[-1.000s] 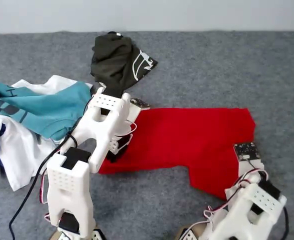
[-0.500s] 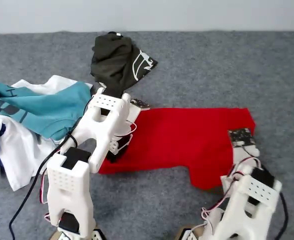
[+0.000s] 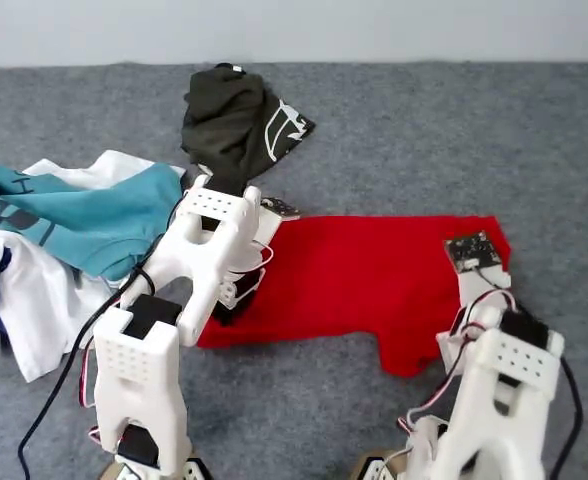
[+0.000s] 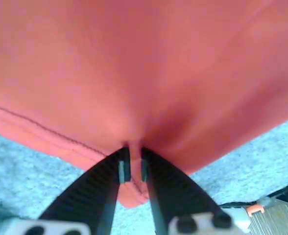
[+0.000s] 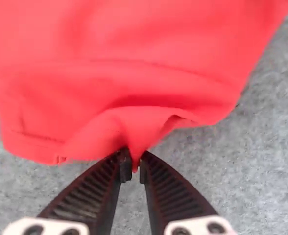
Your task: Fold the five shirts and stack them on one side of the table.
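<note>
Left tool (image 4: pixel 132 169): closed on a small pinch of the red shirt (image 3: pixel 374 275), right at a stitched hem edge. Right tool (image 5: pixel 131 169): closed on a bunched fold at the shirt's other end. The shirt lies on the grey tabletop (image 3: pixel 424 130) between the two tools, its body running out ahead of each. Already folded in half lengthwise.

Teal shirt (image 3: pixel 94 215) and white shirt (image 3: pixel 19 300) are heaped just beside the left tool's arm, on the side away from the red one. Dark shirt (image 3: pixel 236 118) is crumpled beyond the left tool.

Risks, as I judge them:
- Both grips look shallow, taken at the very tips. A quick lift could let the cloth slide out.
- The right tool seems to hold a doubled layer, though I cannot be sure from its wrist view. If so, the fold may land crooked.
- If I move the tools unevenly, the shirt skews or pulls taut.
- A wide left-arm sweep could snag the teal shirt.
</note>
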Controlling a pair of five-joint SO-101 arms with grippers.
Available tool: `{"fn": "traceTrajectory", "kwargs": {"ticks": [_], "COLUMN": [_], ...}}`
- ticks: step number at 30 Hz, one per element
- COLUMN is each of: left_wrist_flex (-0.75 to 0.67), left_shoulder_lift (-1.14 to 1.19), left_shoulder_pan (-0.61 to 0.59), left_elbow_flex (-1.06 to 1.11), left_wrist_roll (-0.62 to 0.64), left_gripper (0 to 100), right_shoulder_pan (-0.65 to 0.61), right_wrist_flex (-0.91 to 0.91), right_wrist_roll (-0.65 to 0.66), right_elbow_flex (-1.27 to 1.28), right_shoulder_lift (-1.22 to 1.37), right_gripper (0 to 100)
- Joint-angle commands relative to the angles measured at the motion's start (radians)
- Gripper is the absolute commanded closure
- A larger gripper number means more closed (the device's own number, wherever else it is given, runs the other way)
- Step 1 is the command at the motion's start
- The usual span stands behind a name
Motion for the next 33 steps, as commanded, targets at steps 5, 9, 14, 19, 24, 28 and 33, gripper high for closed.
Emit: {"fn": "traceTrajectory", "kwargs": {"ticks": [5,9,14,19,24,28,33], "left_wrist_flex": [0.0,0.0,0.0,0.002,0.002,0.002,0.0], "left_shoulder_lift": [-0.005,-0.005,-0.005,-0.005,-0.005,-0.005,-0.005], "left_shoulder_pan": [0.011,0.011,0.011,0.011,0.011,0.011,0.011], "left_elbow_flex": [0.002,0.002,0.002,0.004,0.004,0.004,0.022], "left_wrist_roll": [-0.006,-0.006,-0.006,-0.006,-0.006,-0.006,-0.006], "left_gripper": [95,95,95,95,95,95,95], "right_shoulder_pan": [-0.013,-0.016,-0.097,-0.15,-0.145,-0.143,-0.143], "right_wrist_flex": [-0.062,-0.039,0.124,0.211,0.131,0.001,-0.107], "right_wrist_roll": [-0.032,-0.061,-0.072,-0.078,-0.135,-0.21,-0.301], "right_elbow_flex": [-0.195,-0.311,-0.471,-0.559,-0.56,-0.559,-0.568], "right_shoulder_lift": [0.22,0.294,0.288,0.269,0.352,0.473,0.572], "right_gripper": [98.7,98.7,98.7,98.7,98.7,98.7,98.7]}}
